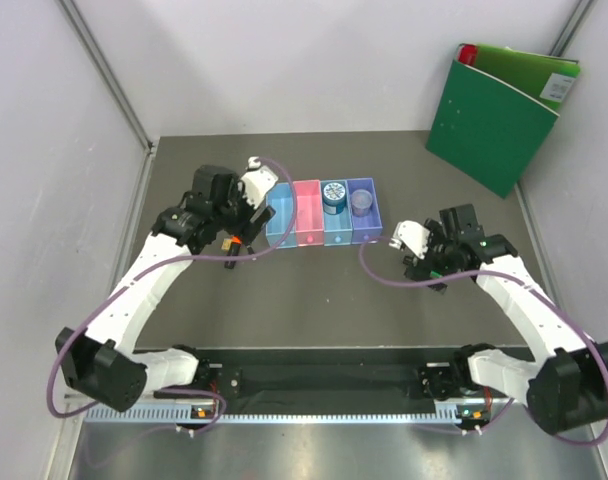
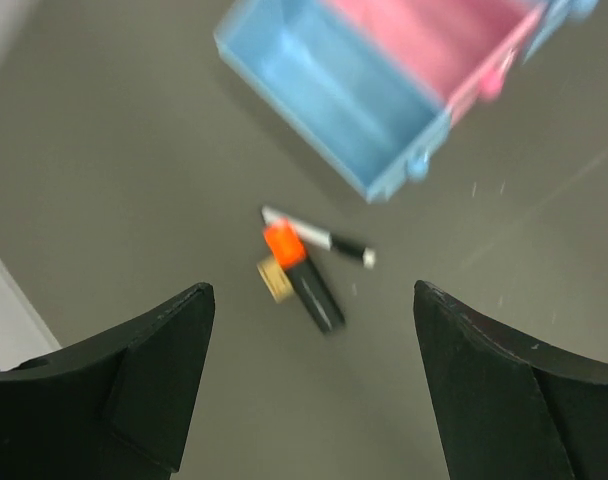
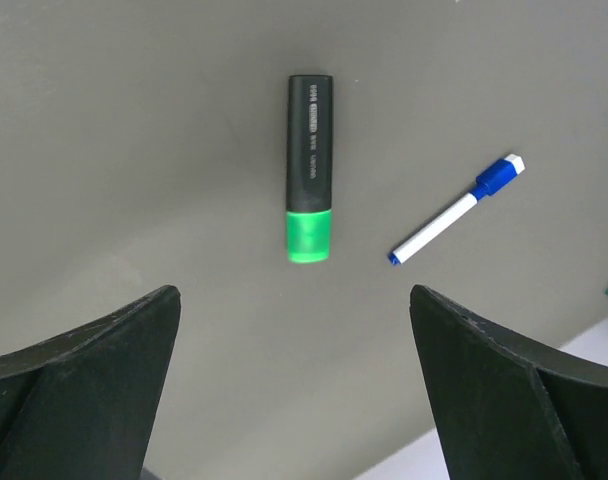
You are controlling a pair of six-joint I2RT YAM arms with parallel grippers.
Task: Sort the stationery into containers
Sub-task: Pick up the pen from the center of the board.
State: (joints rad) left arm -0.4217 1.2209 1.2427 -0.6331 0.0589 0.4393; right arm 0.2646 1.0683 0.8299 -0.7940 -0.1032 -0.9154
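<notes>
Black-fingered right pincer (image 3: 292, 292): jaws wide, nothing held, hanging over the green-capped marker (image 3: 310, 170) and the blue-capped white pen (image 3: 454, 212), which lie flat and apart on the table (image 3: 134, 120). Left pincer (image 2: 312, 287): likewise spread and unladen, centred above the orange-capped marker (image 2: 304, 278), which lies close against a thin pen (image 2: 319, 237) and a small tan piece (image 2: 275, 280) (crowded; a clean grasp looks awkward). Bins (image 1: 308, 243), just beyond: blue round tub (image 1: 335, 196) already in the third; the first two show nothing inside, presumably awaiting markers and pens. Green binder (image 1: 499, 120), far corner: leaning, unused.

Green-capped marker (image 3: 310, 170) print illegible (too small).
</notes>
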